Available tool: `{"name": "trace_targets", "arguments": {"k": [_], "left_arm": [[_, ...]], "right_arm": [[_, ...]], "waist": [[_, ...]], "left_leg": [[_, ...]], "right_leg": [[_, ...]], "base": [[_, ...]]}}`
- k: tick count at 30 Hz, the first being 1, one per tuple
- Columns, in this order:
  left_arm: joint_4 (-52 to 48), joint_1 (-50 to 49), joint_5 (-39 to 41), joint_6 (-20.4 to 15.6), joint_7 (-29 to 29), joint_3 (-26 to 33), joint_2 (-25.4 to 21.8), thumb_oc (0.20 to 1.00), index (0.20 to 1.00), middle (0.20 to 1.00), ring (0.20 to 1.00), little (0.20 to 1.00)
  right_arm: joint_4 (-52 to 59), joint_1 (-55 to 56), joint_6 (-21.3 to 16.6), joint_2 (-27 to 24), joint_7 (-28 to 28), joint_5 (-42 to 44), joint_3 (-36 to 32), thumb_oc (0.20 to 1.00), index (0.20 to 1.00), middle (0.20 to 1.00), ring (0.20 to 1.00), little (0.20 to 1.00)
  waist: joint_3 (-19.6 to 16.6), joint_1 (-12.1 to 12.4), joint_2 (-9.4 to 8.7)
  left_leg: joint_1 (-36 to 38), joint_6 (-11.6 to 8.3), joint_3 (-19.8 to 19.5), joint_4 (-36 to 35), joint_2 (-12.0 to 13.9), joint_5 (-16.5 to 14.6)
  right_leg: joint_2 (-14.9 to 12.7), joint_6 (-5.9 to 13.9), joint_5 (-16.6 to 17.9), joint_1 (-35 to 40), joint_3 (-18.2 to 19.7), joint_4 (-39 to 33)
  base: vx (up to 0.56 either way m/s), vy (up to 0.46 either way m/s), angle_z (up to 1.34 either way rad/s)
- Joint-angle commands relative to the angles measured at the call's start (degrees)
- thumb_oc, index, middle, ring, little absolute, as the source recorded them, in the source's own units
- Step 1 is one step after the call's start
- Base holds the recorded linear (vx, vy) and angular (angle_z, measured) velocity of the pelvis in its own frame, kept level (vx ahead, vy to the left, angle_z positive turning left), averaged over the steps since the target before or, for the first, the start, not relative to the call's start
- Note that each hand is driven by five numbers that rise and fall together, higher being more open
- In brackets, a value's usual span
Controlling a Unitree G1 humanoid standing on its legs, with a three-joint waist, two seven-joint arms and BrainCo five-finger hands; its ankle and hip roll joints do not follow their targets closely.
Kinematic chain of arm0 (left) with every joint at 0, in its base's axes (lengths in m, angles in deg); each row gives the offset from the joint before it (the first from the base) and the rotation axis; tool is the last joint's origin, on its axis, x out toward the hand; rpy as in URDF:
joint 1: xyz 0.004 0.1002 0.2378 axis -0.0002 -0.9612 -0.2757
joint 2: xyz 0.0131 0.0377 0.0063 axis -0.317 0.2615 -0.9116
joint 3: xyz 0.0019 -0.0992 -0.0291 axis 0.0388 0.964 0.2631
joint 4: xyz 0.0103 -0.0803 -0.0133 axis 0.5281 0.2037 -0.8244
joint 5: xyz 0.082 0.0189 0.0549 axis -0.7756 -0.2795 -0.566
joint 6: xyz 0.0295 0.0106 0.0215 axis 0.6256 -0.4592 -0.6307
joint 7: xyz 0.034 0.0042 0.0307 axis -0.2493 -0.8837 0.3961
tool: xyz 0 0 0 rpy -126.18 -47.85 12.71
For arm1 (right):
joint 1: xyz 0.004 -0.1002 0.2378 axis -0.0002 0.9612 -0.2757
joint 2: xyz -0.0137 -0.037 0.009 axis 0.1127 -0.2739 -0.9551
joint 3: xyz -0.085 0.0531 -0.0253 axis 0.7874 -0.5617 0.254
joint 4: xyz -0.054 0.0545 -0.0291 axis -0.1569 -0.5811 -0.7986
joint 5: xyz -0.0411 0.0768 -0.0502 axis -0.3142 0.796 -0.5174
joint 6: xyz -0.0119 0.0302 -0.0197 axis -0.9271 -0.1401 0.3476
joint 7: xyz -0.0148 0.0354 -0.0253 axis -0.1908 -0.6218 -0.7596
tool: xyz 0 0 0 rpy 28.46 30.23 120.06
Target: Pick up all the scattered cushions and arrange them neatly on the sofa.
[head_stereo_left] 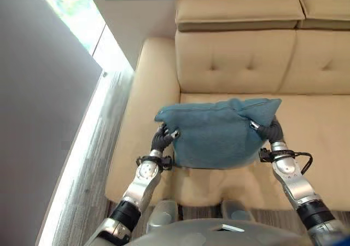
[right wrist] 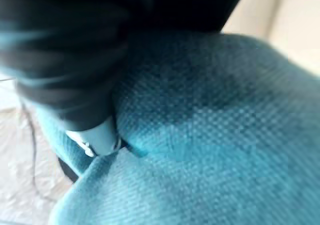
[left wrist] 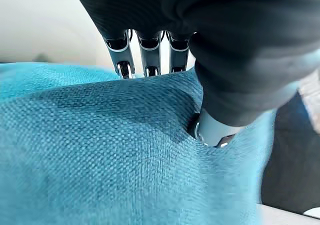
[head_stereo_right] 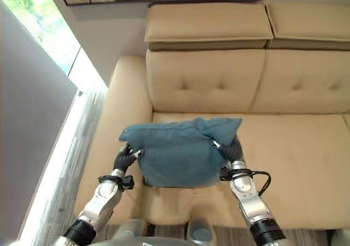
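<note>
Between the two hands hangs a teal cushion [head_stereo_left: 219, 136], held up over the front of the sofa seat. Left hand [head_stereo_left: 162, 139] is on the cushion's left edge, and its wrist view tells the story: fingers [left wrist: 146, 57] run down behind the fabric while the thumb [left wrist: 212, 130] digs into the near face, so the cloth is pinched tight between them. Right hand [head_stereo_left: 270, 130] takes the opposite edge, high up near the right corner, and from its own wrist the thumb [right wrist: 97, 137] presses a deep dent into the weave; that side is clamped on the fabric too. Cushion sits roughly upright, its top edge slumping into a soft ridge with both upper corners pulled outward by the grips, the lower edge hanging free just above the front of the seat.

Behind it, the beige sofa [head_stereo_left: 235, 65] shows a tufted backrest with flat head cushions on top, and its padded armrest [head_stereo_left: 142, 93] runs along the robot's left, close to the left hand. Beyond the armrest lies grey wood-grain floor [head_stereo_left: 90, 164], with a bright strip of window [head_stereo_left: 74, 11] along the grey wall.
</note>
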Motion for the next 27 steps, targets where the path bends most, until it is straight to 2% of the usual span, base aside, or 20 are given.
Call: {"name": "trace_targets", "arguments": {"k": [1, 3, 4, 6, 7, 9, 14, 15, 16, 17, 18, 20, 22, 23, 25, 27], "left_arm": [[-7.1, 1.5, 0.2, -4.6, 0.4, -1.4, -0.6, 0.200, 0.200, 0.200, 0.200, 0.200], [-7.0, 2.6, 0.0, -4.4, 0.4, -2.1, -0.4, 0.200, 0.200, 0.200, 0.200, 0.200], [-6.8, 3.0, -0.4, -4.2, 0.2, -2.0, -0.4, 0.200, 0.200, 0.200, 0.200, 0.200], [-7.3, 3.6, -0.1, -4.5, 0.1, -2.3, -0.2, 0.200, 0.200, 0.200, 0.200, 0.200], [-7.3, 3.6, -0.1, -4.5, 0.1, -2.3, -0.2, 0.200, 0.200, 0.200, 0.200, 0.200], [-7.4, 3.0, -0.6, -4.1, 0.4, -2.5, -0.3, 0.200, 0.200, 0.200, 0.200, 0.200], [-8.9, 1.4, -0.6, -3.8, 0.5, -2.1, -0.8, 0.200, 0.200, 0.200, 0.200, 0.200], [-9.6, 1.0, -0.3, -3.8, 0.7, -1.3, -1.1, 0.200, 0.200, 0.200, 0.200, 0.200], [-10.0, 1.4, -0.1, -3.9, 0.8, -1.2, -1.9, 0.200, 0.200, 0.200, 0.200, 0.200], [-9.9, 1.5, 0.0, -4.0, 0.7, -1.0, -1.9, 0.200, 0.200, 0.200, 0.200, 0.200], [-9.7, 2.0, -0.1, -4.3, 0.4, -0.6, -2.2, 0.200, 0.200, 0.200, 0.200, 0.200], [-9.5, 3.2, 0.3, -4.6, 0.1, -0.7, -2.6, 0.200, 0.200, 0.200, 0.200, 0.200], [-9.3, 3.6, 0.5, -5.0, 0.2, -0.7, -2.7, 0.200, 0.200, 0.200, 0.200, 0.200], [-9.2, 2.8, 0.3, -5.2, 0.1, 0.2, -2.8, 0.200, 0.200, 0.200, 0.200, 0.200], [-9.1, 2.7, 0.8, -5.1, 0.0, 0.2, -2.5, 0.200, 0.200, 0.200, 0.200, 0.200], [-8.5, 3.1, 1.0, -4.6, -0.2, -0.4, -1.3, 0.200, 0.200, 0.200, 0.200, 0.200]], "right_arm": [[3.8, -1.8, -4.6, 1.2, 0.4, -0.5, -1.0, 0.200, 0.200, 0.200, 0.200, 0.200], [3.4, -2.1, -4.6, 0.7, 1.1, -0.7, -1.6, 0.200, 0.200, 0.200, 0.200, 0.200], [3.1, -2.2, -4.6, 0.8, 1.6, -0.6, -2.2, 0.200, 0.200, 0.200, 0.200, 0.200], [3.3, -2.3, -4.6, 1.0, 1.7, -0.8, -2.2, 0.200, 0.200, 0.200, 0.200, 0.200], [3.3, -2.2, -4.6, 1.0, 1.7, -0.8, -2.2, 0.200, 0.200, 0.200, 0.200, 0.200], [3.3, -1.8, -4.5, 1.4, 1.1, -0.7, -2.1, 0.200, 0.200, 0.200, 0.200, 0.200], [3.5, -0.9, -3.7, 2.1, 0.5, -1.1, -2.0, 0.200, 0.200, 0.200, 0.200, 0.200], [3.6, -1.5, -3.4, 2.6, 0.2, -1.5, -1.7, 0.200, 0.200, 0.200, 0.200, 0.200], [3.7, -2.0, -3.5, 3.1, 0.0, -1.5, -1.4, 0.200, 0.200, 0.200, 0.200, 0.200], [3.7, -2.0, -3.4, 3.3, -0.3, -1.5, -1.5, 0.200, 0.200, 0.200, 0.200, 0.200], [3.4, -2.5, -3.4, 3.4, 0.0, -1.7, -1.6, 0.200, 0.200, 0.200, 0.200, 0.200], [3.4, -3.6, -3.5, 3.6, 0.4, -1.6, -1.5, 0.200, 0.200, 0.200, 0.200, 0.200], [3.6, -3.7, -3.6, 3.8, 0.5, -1.4, -2.0, 0.200, 0.200, 0.200, 0.200, 0.200], [3.5, -3.6, -3.7, 3.8, 0.6, -1.6, -2.1, 0.200, 0.200, 0.200, 0.200, 0.200], [4.3, -3.2, -3.7, 3.4, 0.6, -1.6, -2.3, 0.200, 0.200, 0.200, 0.200, 0.200], [5.6, -1.6, -3.8, 1.9, 1.0, -1.7, -3.2, 0.200, 0.200, 0.200, 0.200, 0.200]], "waist": [[-1.9, 0.7, -2.96], [-2.3, 1.1, -2.70], [-2.3, 1.0, -2.54], [-2.5, 0.9, -2.01], [-2.5, 0.9, -2.02], [-4.1, 1.1, -1.60], [-4.3, 1.9, -1.58], [-3.7, 2.6, -1.17], [-2.4, 2.2, -0.85], [-2.1, 1.9, -0.87], [-2.0, 2.2, -0.71], [-1.6, 2.5, -0.53], [-2.3, 2.2, -1.36], [-2.9, 2.8, -1.97], [-3.3, 2.6, -2.28], [-3.3, 1.3, -2.65]], "left_leg": [[1.7, 3.56, 0.1, 7.3, -0.9, -12.7], [1.2, 3.98, 0.2, -2.4, -1.4, -11.5], [1.5, 3.52, 0.4, -3.8, -1.3, -10.0], [3.0, 3.66, 0.3, -6.5, -1.5, -9.6], [3.0, 3.66, 0.3, -6.5, -1.5, -9.6], [7.7, 4.37, 1.1, -11.3, -1.6, -9.6], [10.9, 5.55, 1.8, -14.1, -2.2, -9.8], [10.5, 6.35, 2.5, -14.0, -2.3, -9.8], [9.5, 7.04, 1.9, -13.3, -2.0, -9.4], [9.1, 7.14, 1.5, -13.0, -2.0, -9.3], [8.6, 7.09, 1.4, -12.8, -1.8, -9.4], [7.6, 6.64, 1.6, -12.2, -0.9, -9.5], [6.9, 6.00, 1.2, -11.5, -0.9, -9.7], [7.0, 5.16, 1.6, -11.0, -0.1, -10.0], [6.4, 3.97, 1.2, -10.4, 1.3, -9.4], [5.5, 2.36, 0.0, -8.2, 3.4, -8.6]], "right_leg": [[0.6, 1.13, -1.1, -0.7, 1.2, -3.3], [1.2, 1.78, -1.3, 0.4, 0.9, -4.7], [1.3, 2.07, -1.4, 1.0, 0.6, -5.2], [1.6, 2.21, -1.1, 0.7, 1.0, -5.4], [1.6, 2.21, -1.1, 0.7, 1.0, -5.5], [1.6, 2.86, -0.6, 2.5, 1.6, -7.2], [1.0, 4.20, 0.5, 3.3, 2.7, -7.6], [0.2, 4.75, -0.1, 1.0, 2.7, -3.2], [0.5, 5.82, -0.7, -2.5, 5.3, 3.6], [0.8, 6.09, -1.2, -3.3, 7.1, 5.1], [-0.3, 6.61, -1.1, -3.9, 8.1, 4.8], [-2.8, 6.44, -0.3, -4.4, 6.7, 3.3], [-3.3, 6.20, 0.4, -3.0, 7.1, -0.1], [-3.7, 6.32, 0.7, -1.8, 5.7, -2.5], [-2.7, 5.58, 0.4, -0.8, 5.7, -3.7], [-0.3, 3.32, -1.2, 1.3, 3.9, -4.4]], "base": [[0.11, -0.138, 0.26], [0.12, -0.063, 0.22], [0.08, 0.003, 0.72], [0.04, 0.034, 0.24], [0.10, 0.093, -0.05], [0.12, 0.098, -0.26], [-0.02, 0.114, -0.33], [-0.26, 0.139, -0.61], [-0.22, 0.078, -0.70], [-0.17, -0.029, -0.39], [-0.07, -0.094, -0.07], [-0.07, -0.172, -0.04], [-0.01, -0.250, -0.02], [0.04, -0.333, 0.28], [0.05, -0.360, 0.20], [0.02, -0.416, 0.42]]}}
